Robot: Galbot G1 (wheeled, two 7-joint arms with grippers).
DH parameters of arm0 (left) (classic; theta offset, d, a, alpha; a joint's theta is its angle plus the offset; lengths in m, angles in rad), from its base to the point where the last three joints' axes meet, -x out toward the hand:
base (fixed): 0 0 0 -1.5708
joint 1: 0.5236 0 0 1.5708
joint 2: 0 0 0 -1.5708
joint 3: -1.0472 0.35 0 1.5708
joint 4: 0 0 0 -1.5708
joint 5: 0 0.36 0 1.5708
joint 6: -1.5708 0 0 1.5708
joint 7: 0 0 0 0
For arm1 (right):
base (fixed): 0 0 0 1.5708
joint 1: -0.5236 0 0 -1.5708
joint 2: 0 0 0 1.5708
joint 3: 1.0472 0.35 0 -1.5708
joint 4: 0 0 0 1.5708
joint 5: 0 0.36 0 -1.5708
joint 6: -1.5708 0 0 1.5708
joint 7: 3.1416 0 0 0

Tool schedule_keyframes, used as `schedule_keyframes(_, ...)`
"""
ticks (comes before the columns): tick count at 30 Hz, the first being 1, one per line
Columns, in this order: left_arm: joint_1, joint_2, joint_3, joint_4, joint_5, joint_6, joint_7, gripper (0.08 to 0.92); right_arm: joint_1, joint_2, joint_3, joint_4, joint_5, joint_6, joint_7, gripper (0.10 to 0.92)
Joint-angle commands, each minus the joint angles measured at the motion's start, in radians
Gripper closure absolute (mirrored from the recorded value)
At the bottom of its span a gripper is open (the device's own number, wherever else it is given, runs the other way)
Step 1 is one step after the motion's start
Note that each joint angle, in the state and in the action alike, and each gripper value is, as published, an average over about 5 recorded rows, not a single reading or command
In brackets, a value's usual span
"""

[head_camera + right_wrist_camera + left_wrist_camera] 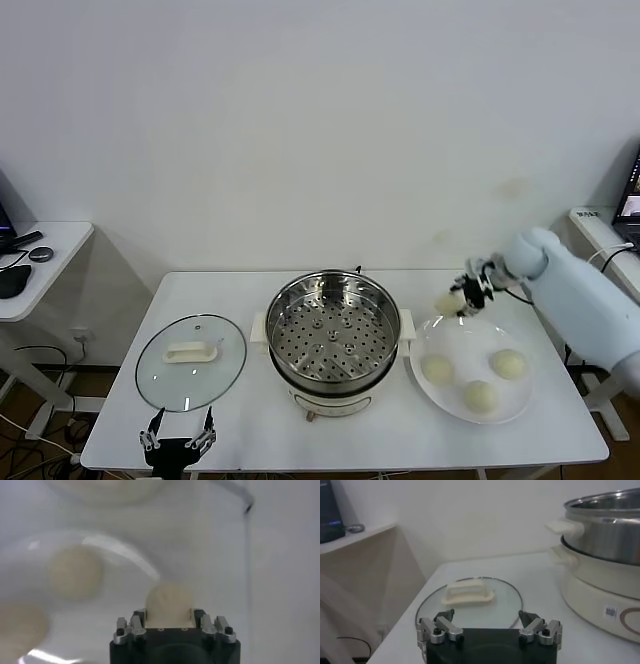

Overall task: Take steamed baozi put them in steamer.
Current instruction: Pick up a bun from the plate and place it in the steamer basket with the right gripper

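The steamer (333, 340) stands mid-table, its perforated tray empty. To its right, a white plate (452, 345) holds three cream baozi (437, 370) (480, 397) (509, 363). My right gripper (455, 301) is shut on a fourth baozi (169, 603), lifted above the plate's far left rim. In the right wrist view the bun sits squeezed between both fingers, and two plate buns (75, 572) lie beyond. My left gripper (179, 437) is open and empty at the table's front left edge, just in front of the glass lid (470, 600).
The round glass lid (191, 361) with a cream handle lies flat left of the steamer. The steamer's side handle (564, 526) and base (600, 605) loom in the left wrist view. A side table (35, 255) stands at far left.
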Motion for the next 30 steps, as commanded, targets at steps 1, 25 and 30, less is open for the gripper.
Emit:
schedule_keyframes(1, -0.002, 0.0, 0.001, -0.005, 0.015, -0.002, -0.001, 0.177, 0.375, 0.159, -0.251, -0.055, 0.319, 0.241, -0.098, 0.457)
schedule_keyframes(25, -0.009, -0.034, 0.002, -0.021, -0.015, -0.001, -0.016, 0.177, 0.402, 0.407, -0.404, 0.121, -0.128, 0.835, -0.146, 0.439)
schedule_keyframes(30, -0.001, -0.034, 0.0, -0.027, -0.029, 0.0, -0.019, 0.177, 0.337, 0.404, -0.395, 0.096, -0.202, 0.835, -0.102, 0.44)
